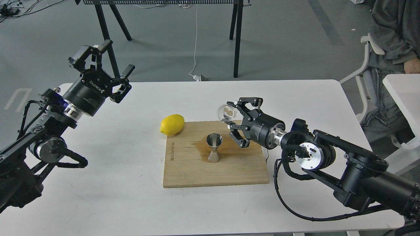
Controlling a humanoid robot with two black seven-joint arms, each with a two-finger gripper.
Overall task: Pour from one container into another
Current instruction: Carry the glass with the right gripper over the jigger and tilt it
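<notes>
The steel hourglass jigger (214,148) stands upright in the middle of the wooden board (216,170). My right gripper (233,115) is shut on the small clear glass cup (227,113), holding it about upright in the air, just up and to the right of the jigger's mouth. The cup's rim faces up. My left gripper (110,57) hangs open and empty above the table's far left corner, far from both containers.
A yellow lemon (172,124) lies at the board's far left corner. A dark wet stain (229,142) runs across the board beside the jigger. A seated person (393,32) and a second white table (402,95) are at the right.
</notes>
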